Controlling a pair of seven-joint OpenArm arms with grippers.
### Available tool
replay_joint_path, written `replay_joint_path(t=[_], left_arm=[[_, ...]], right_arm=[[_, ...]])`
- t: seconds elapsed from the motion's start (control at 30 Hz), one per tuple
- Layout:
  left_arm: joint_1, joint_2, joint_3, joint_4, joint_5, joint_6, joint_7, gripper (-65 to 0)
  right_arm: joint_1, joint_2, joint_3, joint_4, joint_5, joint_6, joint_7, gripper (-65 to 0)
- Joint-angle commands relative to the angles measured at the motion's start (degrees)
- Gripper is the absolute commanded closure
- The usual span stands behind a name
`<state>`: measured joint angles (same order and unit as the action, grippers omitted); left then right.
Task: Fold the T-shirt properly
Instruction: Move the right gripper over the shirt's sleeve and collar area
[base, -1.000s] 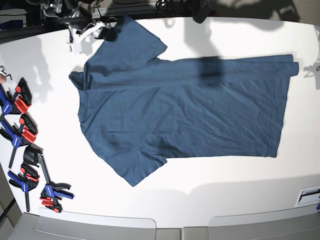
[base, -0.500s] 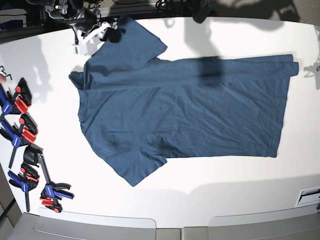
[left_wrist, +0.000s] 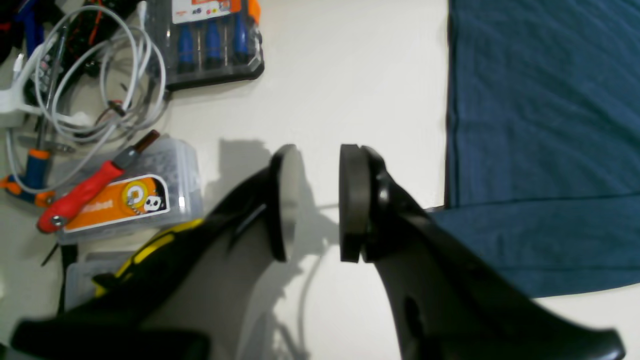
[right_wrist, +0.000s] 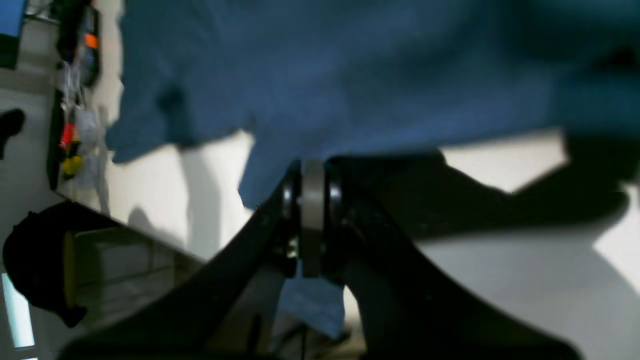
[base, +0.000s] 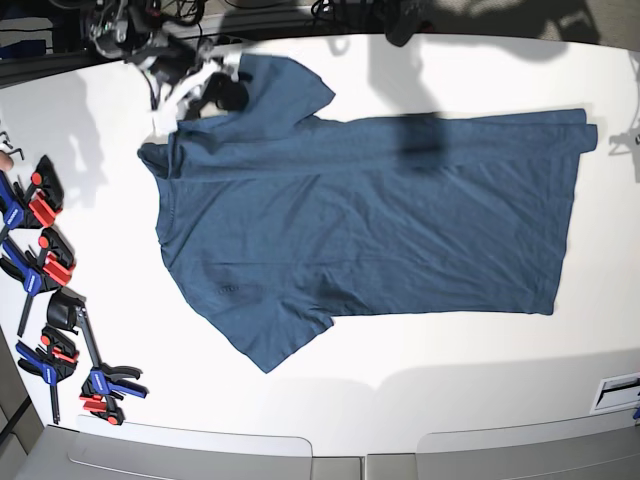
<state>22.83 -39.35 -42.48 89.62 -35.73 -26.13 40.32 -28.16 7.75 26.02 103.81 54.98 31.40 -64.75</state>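
At the far-left corner of the white counter (base: 420, 350), your right pincer (right_wrist: 312, 220) has just snapped together on the upper sleeve of the plain dark teal-blue short-sleeved cotton T-shirt (base: 370, 210); a second ago its jaws stood apart over that sleeve, and now the right wrist view shows the pads pressed flat with blue cloth caught between them and a flap hanging below. In the base view the sleeve's tip by the pincer looks bunched and pulled in slightly from where it lay, so I judge the sleeve's fold is ready to start from this corner. The rest of the shirt lies across the middle of the counter with its far long side already folded over in a strip, collar end toward the left edge, hem toward the right edge, unmoved. Near that hem, your left pincer (left_wrist: 320, 202) hovers with its pads apart and nothing between them, just beside the cloth edge; it needs its own hold before you lift.
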Motion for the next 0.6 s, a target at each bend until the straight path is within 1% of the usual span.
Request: replay_joint_path(t=[0.0, 0.13, 0.23, 0.3, 0.4, 0.57], left_arm=[[-0.28, -1.51, -0.66, 0.90, -0.26, 0.02, -1.40, -13.2], [-0.28, -1.51, -0.66, 0.90, -0.31, 0.02, -1.42, -13.2], [-0.28, -1.51, -0.66, 0.90, -0.31, 0.02, -1.40, -13.2], [-0.28, -1.51, -0.66, 0.90, -0.31, 0.02, -1.40, -13.2], [-0.28, -1.51, -0.66, 0.90, -0.31, 0.02, -1.42, -13.2], [-0.28, -1.49, -0.66, 0.90, -0.31, 0.02, -1.42, -13.2]], right_arm=[[1.55, 0.48, 0.20, 0.81, 1.40, 0.83, 0.83, 0.0], [8.15, 0.48, 0.13, 0.81, 1.18, 1.05, 1.18, 0.0], [12.76, 0.46, 0.13, 0.79, -0.81, 1.46, 2.60, 0.0], [15.30, 0.46, 0.11, 0.79, -3.06, 1.44, 4.00, 0.0], [18.08, 0.48, -0.90, 0.79, -8.04, 1.44, 6.16, 0.0], [19.76, 0.48, -6.62, 0.55, -15.52, 1.42, 9.99, 0.0]])
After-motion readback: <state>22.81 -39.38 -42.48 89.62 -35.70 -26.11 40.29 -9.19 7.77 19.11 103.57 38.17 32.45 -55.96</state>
